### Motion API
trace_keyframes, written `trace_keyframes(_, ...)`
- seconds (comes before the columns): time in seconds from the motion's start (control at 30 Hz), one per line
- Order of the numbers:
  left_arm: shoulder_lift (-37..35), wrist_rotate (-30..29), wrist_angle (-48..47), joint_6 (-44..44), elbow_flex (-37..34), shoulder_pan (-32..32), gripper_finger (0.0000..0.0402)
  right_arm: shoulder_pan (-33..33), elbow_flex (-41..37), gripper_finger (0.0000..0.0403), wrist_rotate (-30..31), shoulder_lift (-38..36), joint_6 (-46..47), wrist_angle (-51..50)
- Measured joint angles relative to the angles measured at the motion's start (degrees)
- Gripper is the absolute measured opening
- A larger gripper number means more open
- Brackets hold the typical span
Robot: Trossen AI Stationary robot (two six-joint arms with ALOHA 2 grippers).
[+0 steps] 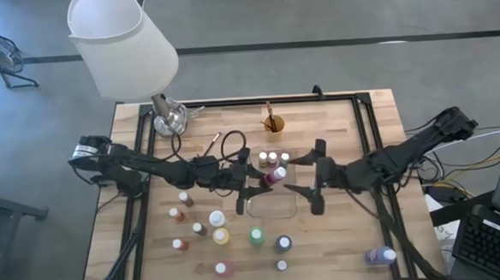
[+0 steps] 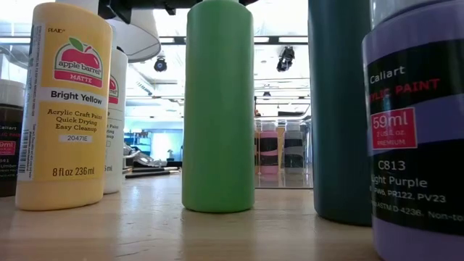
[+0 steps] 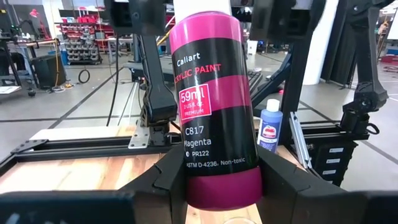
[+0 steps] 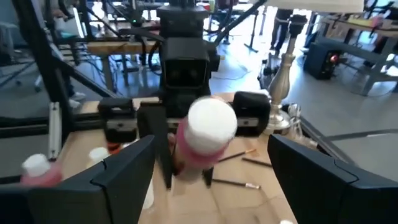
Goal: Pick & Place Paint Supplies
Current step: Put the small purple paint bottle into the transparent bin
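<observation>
Two grippers meet over the middle of the table (image 1: 377, 108). Near the front edge, loose paint bottles stand on the wood, among them a yellow bottle (image 1: 221, 236), a green bottle (image 1: 256, 236) and a purple bottle (image 1: 380, 255) near the right corner. Behind them, the left gripper (image 1: 265, 180) is pinched on a magenta bottle (image 1: 274, 177), held high above the middle of the clear tray (image 1: 272, 209); the wrist view shows both fingers (image 3: 155, 180) pressed against the bottle's sides. The right gripper (image 1: 312, 178) faces it from the right, fingers spread wide with the bottle's white cap between them. Farther back, three white-capped bottles (image 1: 272, 158) stand in a row, with the orange cup (image 1: 273, 124) and a lamp (image 1: 125, 44) beyond.
</observation>
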Motion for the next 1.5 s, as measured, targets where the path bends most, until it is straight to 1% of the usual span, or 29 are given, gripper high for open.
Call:
trace_keyframes(0.1, 0.00, 0.02, -0.06, 0.01, 0.16, 0.00, 0.0142, -0.40, 2.19, 0.0298, 0.31, 2.46, -1.64, -0.07)
trace_keyframes(0.27, 0.00, 0.02, -0.73, 0.01, 0.11, 0.00, 0.0142, -0.44, 5.62, 0.0273, 0.12, 5.17, -3.45, -0.57)
trace_keyframes(0.43, 0.00, 0.07, -0.74, 0.01, 0.11, 0.00, 0.0142, -0.48, 8.17, 0.0239, 0.24, 5.97, -1.77, -5.80)
trace_keyframes(0.63, 0.00, 0.39, -0.74, 0.81, 0.11, 0.00, 0.0142, -0.69, 8.50, 0.0206, 0.19, 6.16, -0.45, -7.22)
trace_keyframes(0.9, -0.02, 0.49, -0.94, 3.70, 0.09, 0.00, 0.0142, -1.11, 8.15, 0.0182, 0.11, 5.77, 0.46, -7.63)
trace_keyframes(1.07, -0.02, 0.40, -0.95, 3.97, 0.09, 0.00, 0.0142, -1.10, 8.15, 0.0166, 0.10, 5.84, 0.50, -7.85)
trace_keyframes(1.37, -0.02, 0.35, -0.92, 4.89, 0.09, 0.00, 0.0143, -1.10, 8.15, 0.0123, -0.12, 5.84, 0.59, -7.90)
trace_keyframes(1.5, -0.04, 0.35, -0.94, 5.14, 0.09, 0.00, 0.0143, -1.10, 8.15, 0.0119, -0.15, 5.84, 0.61, -8.01)
